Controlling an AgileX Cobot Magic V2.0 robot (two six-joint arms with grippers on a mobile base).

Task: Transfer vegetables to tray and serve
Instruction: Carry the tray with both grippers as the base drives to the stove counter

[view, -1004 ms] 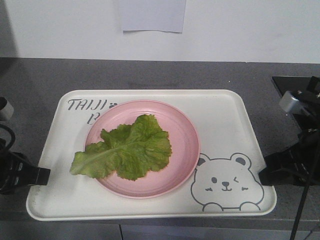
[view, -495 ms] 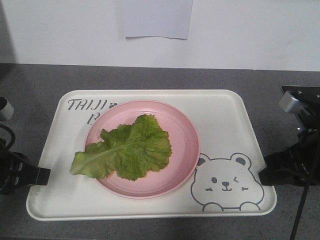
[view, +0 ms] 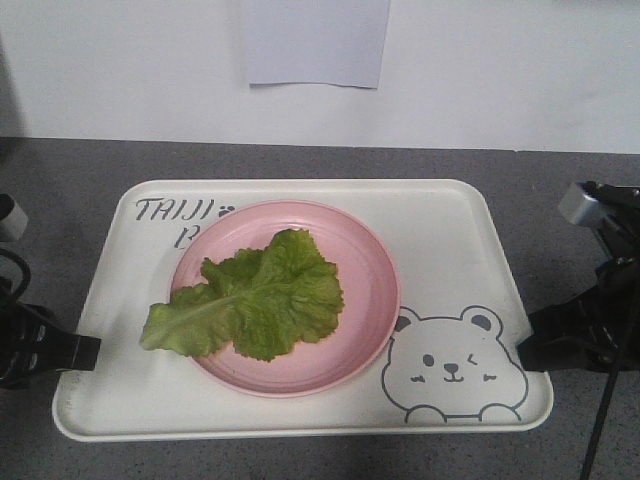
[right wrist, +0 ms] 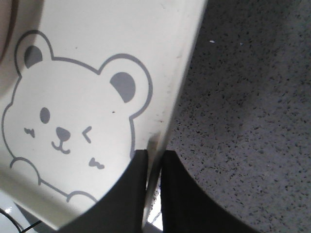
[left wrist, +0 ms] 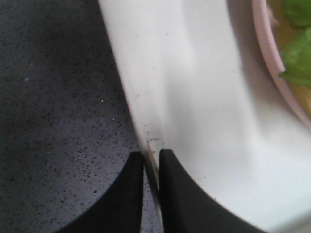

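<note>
The vegetables, one crinkly green lettuce leaf (view: 250, 300), lie on a round pink plate (view: 370, 270) that rests on the cream tray (view: 440, 220) with the bear drawing. My left gripper (view: 88, 352) is shut on the tray's left rim, near its front corner. The right gripper (view: 525, 350) is shut on the right rim beside the bear. In the left wrist view the black fingers (left wrist: 172, 194) pinch the thin rim of the tray (left wrist: 194, 97), and the leaf (left wrist: 299, 53) shows at the top right. The right wrist view has the right gripper (right wrist: 154, 155) clamped on the tray's edge (right wrist: 187, 73).
Grey speckled counter (view: 60, 170) spreads under and around the tray. A white wall with a sheet of paper (view: 315, 40) stands behind it. Parts of the right arm and its cables (view: 600, 230) hang at the right edge.
Tray and grippers keep their place in view, but the counter's back line and the wall paper have slid down. The counter's front edge has dropped out of sight.
</note>
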